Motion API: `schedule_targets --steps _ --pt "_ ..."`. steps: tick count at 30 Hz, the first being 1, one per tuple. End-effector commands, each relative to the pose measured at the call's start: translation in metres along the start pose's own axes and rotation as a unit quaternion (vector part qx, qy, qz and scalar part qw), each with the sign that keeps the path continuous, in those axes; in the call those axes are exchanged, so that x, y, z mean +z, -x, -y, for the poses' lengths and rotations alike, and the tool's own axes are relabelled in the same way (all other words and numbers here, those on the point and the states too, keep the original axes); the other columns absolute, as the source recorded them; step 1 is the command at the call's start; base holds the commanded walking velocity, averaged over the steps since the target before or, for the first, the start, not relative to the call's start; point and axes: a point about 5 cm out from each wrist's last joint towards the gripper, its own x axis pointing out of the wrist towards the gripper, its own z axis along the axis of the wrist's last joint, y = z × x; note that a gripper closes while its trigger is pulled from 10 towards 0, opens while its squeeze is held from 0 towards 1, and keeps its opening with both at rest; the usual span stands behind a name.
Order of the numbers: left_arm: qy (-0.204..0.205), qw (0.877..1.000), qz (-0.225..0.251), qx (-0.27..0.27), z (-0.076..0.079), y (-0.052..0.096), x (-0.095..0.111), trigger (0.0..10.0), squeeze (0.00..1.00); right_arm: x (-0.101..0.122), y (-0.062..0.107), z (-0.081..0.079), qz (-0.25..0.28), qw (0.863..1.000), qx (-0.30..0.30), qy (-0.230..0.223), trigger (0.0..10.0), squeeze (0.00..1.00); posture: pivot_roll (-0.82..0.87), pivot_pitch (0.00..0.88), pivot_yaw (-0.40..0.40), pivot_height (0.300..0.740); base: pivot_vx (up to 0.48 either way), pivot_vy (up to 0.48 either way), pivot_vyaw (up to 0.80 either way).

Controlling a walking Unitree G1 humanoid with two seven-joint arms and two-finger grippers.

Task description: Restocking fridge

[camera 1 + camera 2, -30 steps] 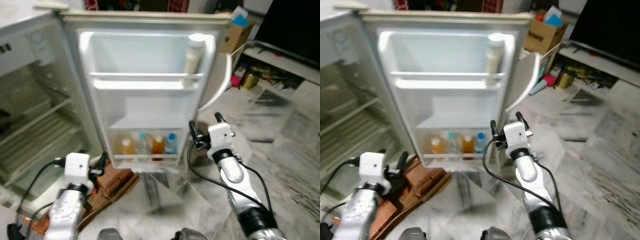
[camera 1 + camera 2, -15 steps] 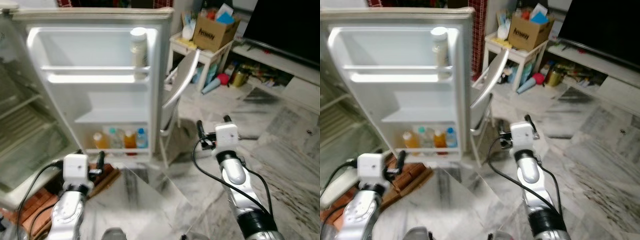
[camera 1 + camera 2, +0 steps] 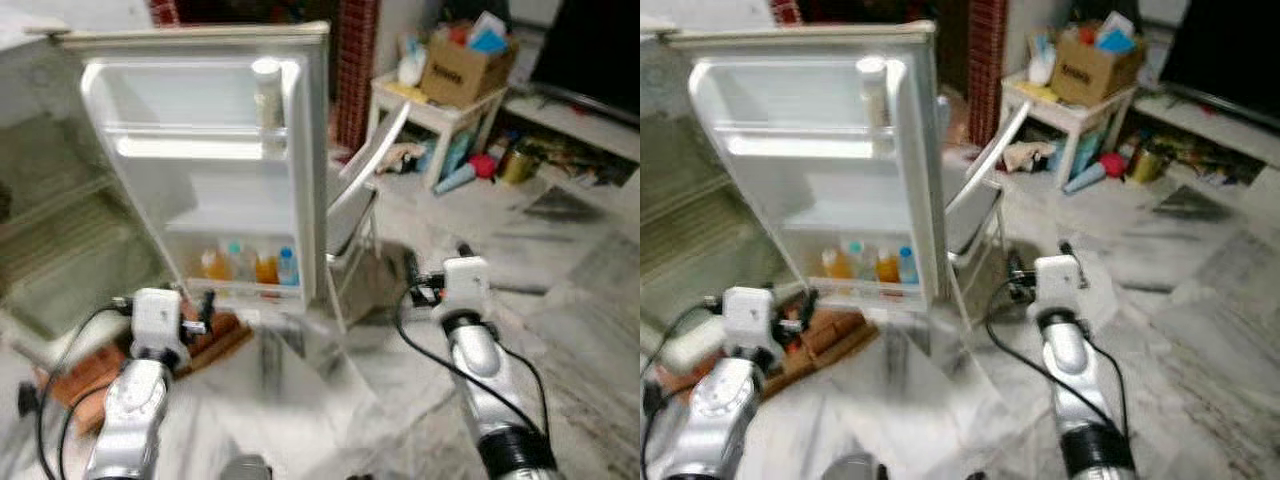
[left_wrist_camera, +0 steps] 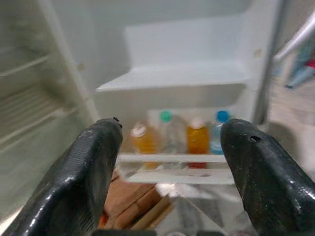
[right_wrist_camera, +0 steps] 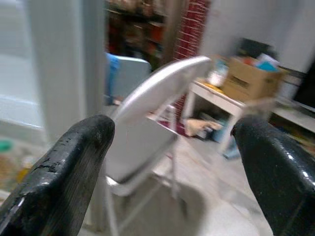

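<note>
The fridge door [image 3: 205, 170] stands wide open ahead on my left. Its bottom shelf holds several small drink bottles [image 3: 248, 266], orange and clear ones, seen closer as bottles [image 4: 179, 135] in the left wrist view. A tall white bottle [image 3: 267, 98] stands in the upper door shelf. The fridge's wire-shelved inside [image 3: 60, 240] lies further left. My left gripper [image 3: 165, 299] is open and empty, low before the door, and the left gripper [image 4: 170, 132] points at the bottles. My right gripper [image 3: 437, 262] is open and empty to the right of the door; the right gripper [image 5: 172, 142] faces a chair.
A grey folding chair [image 3: 365, 190] leans just right of the door's edge. Behind it a small white table [image 3: 430, 110] carries a cardboard box [image 3: 465, 70]. A dark TV [image 3: 590, 50] stands on a low unit at the right. Reddish wooden boards [image 3: 215, 335] lie under the door on the marble floor [image 3: 330, 400].
The whole picture has shifted as the camera turned right, bringing the chair and table into view. Both arms have moved a little, still open and empty.
</note>
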Motion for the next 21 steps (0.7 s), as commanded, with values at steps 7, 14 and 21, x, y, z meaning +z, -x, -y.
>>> schedule_targets --steps 7,14,21 --pt "-0.003 1.0 -0.002 0.008 -0.002 0.001 -0.002 10.0 0.0 0.015 -0.015 0.001 0.022 1.0 0.01 0.006 10.0 0.0 0.13 0.0 0.007 0.74 0.0 -0.48 0.77" --pt "-0.009 0.999 0.01 0.029 -0.008 0.004 0.0 10.0 0.0 0.017 -0.016 0.001 0.025 1.0 0.015 0.009 10.0 0.0 0.13 0.0 0.004 0.74 0.0 -0.453 0.46" --pt "-0.01 1.0 0.006 0.028 -0.006 0.007 -0.002 10.0 0.0 0.017 -0.015 0.001 0.027 0.999 0.029 0.027 10.0 0.0 0.14 0.0 0.006 0.74 0.194 -0.399 0.65"
